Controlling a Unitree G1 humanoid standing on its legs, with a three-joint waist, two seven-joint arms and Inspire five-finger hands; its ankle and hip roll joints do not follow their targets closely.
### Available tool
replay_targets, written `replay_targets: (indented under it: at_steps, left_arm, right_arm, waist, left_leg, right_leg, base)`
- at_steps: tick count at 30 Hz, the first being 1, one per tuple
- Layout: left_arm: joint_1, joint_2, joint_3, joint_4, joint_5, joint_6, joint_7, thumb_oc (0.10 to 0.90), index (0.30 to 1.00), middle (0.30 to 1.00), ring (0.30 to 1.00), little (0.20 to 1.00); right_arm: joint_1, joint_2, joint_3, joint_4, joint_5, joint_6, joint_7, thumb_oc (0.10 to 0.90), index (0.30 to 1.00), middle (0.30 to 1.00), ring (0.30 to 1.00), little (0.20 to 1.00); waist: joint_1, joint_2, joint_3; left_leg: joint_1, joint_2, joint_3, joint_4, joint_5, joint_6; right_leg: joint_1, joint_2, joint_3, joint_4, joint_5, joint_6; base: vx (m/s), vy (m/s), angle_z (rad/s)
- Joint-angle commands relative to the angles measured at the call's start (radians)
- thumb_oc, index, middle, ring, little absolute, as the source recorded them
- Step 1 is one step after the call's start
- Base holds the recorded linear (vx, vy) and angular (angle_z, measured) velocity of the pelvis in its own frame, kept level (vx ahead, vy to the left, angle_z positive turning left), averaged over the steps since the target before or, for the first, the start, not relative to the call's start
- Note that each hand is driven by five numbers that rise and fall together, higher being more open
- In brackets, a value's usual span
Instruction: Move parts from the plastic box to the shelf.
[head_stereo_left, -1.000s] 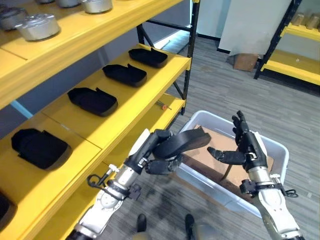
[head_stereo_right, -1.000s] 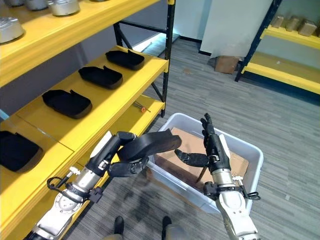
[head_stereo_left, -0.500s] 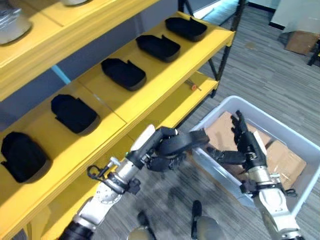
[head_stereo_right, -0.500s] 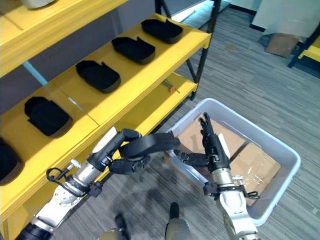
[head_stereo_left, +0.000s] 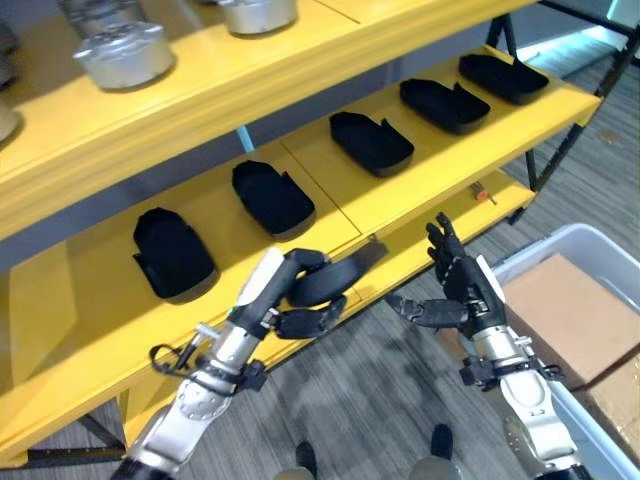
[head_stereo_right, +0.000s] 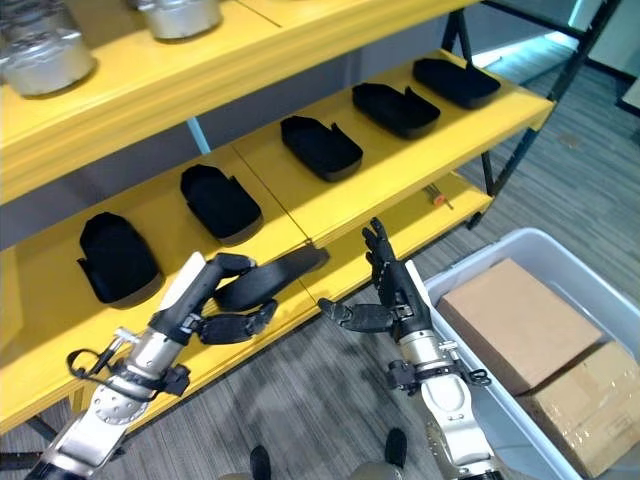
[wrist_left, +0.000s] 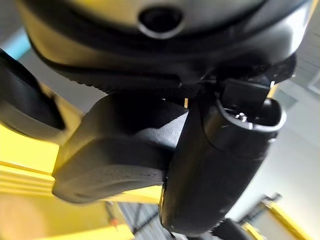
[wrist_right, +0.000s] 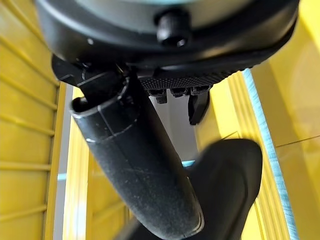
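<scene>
1. The part (head_stereo_left: 335, 281) in play is a flat, matte black moulded piece with a tapered end. The left hand (head_stereo_left: 290, 300) has its fingers and thumb curled round it and holds it at the front edge of the yellow shelf (head_stereo_left: 90, 300), near the seam between two shelf panels.
2. The right hand (head_stereo_left: 460, 290) stands upright in the air just beside the part's free tip, fingers straight and spread, thumb out sideways, gripping nothing.
3. Five more black parts (head_stereo_left: 271, 195) of the same shallow, tray-like shape lie in a row along the middle shelf board, well apart from one another.
4. The shelf boards are smooth painted yellow metal on dark uprights. On the upper board stand round, dull silver metal castings (head_stereo_left: 125, 55).
5. A small orange-tipped object (head_stereo_left: 480, 190) lies on the lower board, towards its far end.
6. The plastic box (head_stereo_right: 500, 415) is pale, translucent and smooth-walled. It sits on grey striped carpet to the robot's right and holds brown cardboard cartons (head_stereo_right: 515, 320).
</scene>
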Motion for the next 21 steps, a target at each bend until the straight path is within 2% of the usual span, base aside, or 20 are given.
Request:
replay_targets:
  at_steps: [1,2,7,9,11,13,15,16,17,19,21]
  left_arm:
    - [-0.085,-0.018,0.055,-0.144,0.026,-0.120,0.109,0.400,0.300,0.300,0.300,0.300]
    - [-0.069,-0.002,0.091,-0.144,0.076,-0.141,0.166,0.400,0.300,0.300,0.300,0.300]
    - [-0.066,0.013,0.115,-0.148,0.112,-0.174,0.200,0.400,0.300,0.300,0.300,0.300]
    - [-0.062,0.014,0.119,-0.169,0.100,-0.215,0.195,0.400,0.300,0.300,0.300,0.300]
    - [-0.065,0.011,0.111,-0.185,0.079,-0.231,0.172,0.400,0.300,0.300,0.300,0.300]
    - [-0.110,0.005,0.075,-0.191,-0.032,-0.223,0.069,0.400,0.300,0.300,0.300,0.300]
    - [-0.155,-0.011,0.025,-0.196,-0.127,-0.188,-0.036,0.400,0.300,0.300,0.300,0.300]
    - [-0.164,-0.014,0.012,-0.197,-0.147,-0.176,-0.064,0.400,0.300,0.300,0.300,0.300]
    - [-0.194,-0.027,-0.021,-0.200,-0.151,-0.139,-0.092,0.400,0.300,0.300,0.300,0.300]
    - [-0.224,-0.028,-0.052,-0.195,-0.159,-0.107,-0.116,0.400,0.300,0.300,0.300,0.300]
    - [-0.236,-0.025,-0.062,-0.188,-0.182,-0.093,-0.145,0.400,0.300,0.300,0.300,0.300]
  right_arm:
    - [-0.055,-0.056,-0.033,-0.157,0.008,-0.093,0.009,0.900,1.000,1.000,1.000,1.000]
    - [-0.060,-0.059,-0.021,-0.189,-0.003,-0.087,-0.014,0.900,1.000,1.000,1.000,1.000]
    - [-0.062,-0.057,-0.016,-0.211,-0.043,-0.098,-0.060,0.900,1.000,1.000,1.000,1.000]
    - [-0.065,-0.046,-0.010,-0.230,-0.094,-0.096,-0.123,0.900,1.000,1.000,1.000,1.000]
    - [-0.068,-0.040,-0.008,-0.233,-0.140,-0.080,-0.191,0.900,1.000,1.000,1.000,1.000]
    - [-0.062,-0.047,-0.022,-0.228,-0.135,-0.068,-0.257,0.900,1.000,1.000,1.000,1.000]
    - [-0.052,-0.048,-0.045,-0.196,-0.127,-0.084,-0.288,0.900,1.000,1.000,1.000,1.000]
    - [-0.049,-0.048,-0.050,-0.190,-0.122,-0.089,-0.292,0.900,1.000,1.000,1.000,1.000]
    - [-0.036,-0.050,-0.073,-0.182,-0.116,-0.101,-0.280,0.900,1.000,1.000,1.000,1.000]
    - [-0.020,-0.056,-0.100,-0.179,-0.109,-0.124,-0.257,0.900,1.000,1.000,1.000,1.000]
    - [-0.012,-0.062,-0.112,-0.181,-0.112,-0.129,-0.257,0.900,1.000,1.000,1.000,1.000]
  waist:
    - [-0.045,0.015,-0.087]
    - [-0.012,0.002,-0.086]
    - [0.014,-0.010,-0.084]
    - [0.036,-0.014,-0.071]
    - [0.038,-0.016,-0.067]
    - [0.014,-0.020,-0.066]
    - [-0.021,-0.020,-0.063]
    - [-0.030,-0.021,-0.062]
    - [-0.056,-0.021,-0.061]
    - [-0.081,-0.020,-0.062]
    - [-0.090,-0.019,-0.063]
  left_leg:
    - [0.027,0.000,0.048,-0.008,-0.055,0.071]
    - [0.018,-0.021,0.048,-0.002,-0.069,0.090]
    - [0.005,-0.048,0.056,0.018,-0.090,0.114]
    - [0.005,-0.057,0.077,0.036,-0.108,0.126]
    - [0.001,-0.063,0.073,0.043,-0.115,0.137]
    - [-0.010,-0.078,0.032,0.051,-0.122,0.156]
    - [-0.018,-0.089,-0.006,0.057,-0.123,0.166]
    - [-0.020,-0.092,-0.016,0.059,-0.124,0.167]
    - [-0.022,-0.106,-0.048,0.062,-0.122,0.170]
    - [-0.027,-0.127,-0.079,0.065,-0.121,0.172]
    - [-0.038,-0.142,-0.101,0.075,-0.122,0.173]
  right_leg:
    - [0.022,0.094,0.004,0.031,-0.097,-0.019]
    - [0.027,0.062,-0.024,0.036,-0.082,-0.006]
    - [0.023,0.026,-0.046,0.061,-0.063,-0.004]
    - [0.015,0.001,-0.084,0.118,-0.064,-0.006]
    - [0.007,0.013,-0.073,0.161,-0.090,-0.013]
    - [-0.015,0.079,0.014,0.214,-0.141,-0.031]
    - [-0.040,0.182,0.119,0.261,-0.220,-0.059]
    - [-0.044,0.206,0.144,0.265,-0.233,-0.067]
    - [-0.050,0.277,0.212,0.260,-0.251,-0.096]
    - [-0.052,0.320,0.260,0.250,-0.258,-0.117]
    - [-0.050,0.329,0.276,0.238,-0.253,-0.125]
  base:
    - [-0.07,0.324,0.30]
    - [-0.08,0.380,0.18]
    - [-0.05,0.237,0.23]
    - [-0.05,0.226,0.26]
    - [-0.02,0.097,0.27]
    - [0.00,0.060,0.35]
    - [-0.01,0.045,0.66]
    - [0.00,0.020,0.69]
    - [-0.01,0.019,0.53]
    - [-0.02,-0.003,0.67]
    - [-0.02,-0.063,0.59]
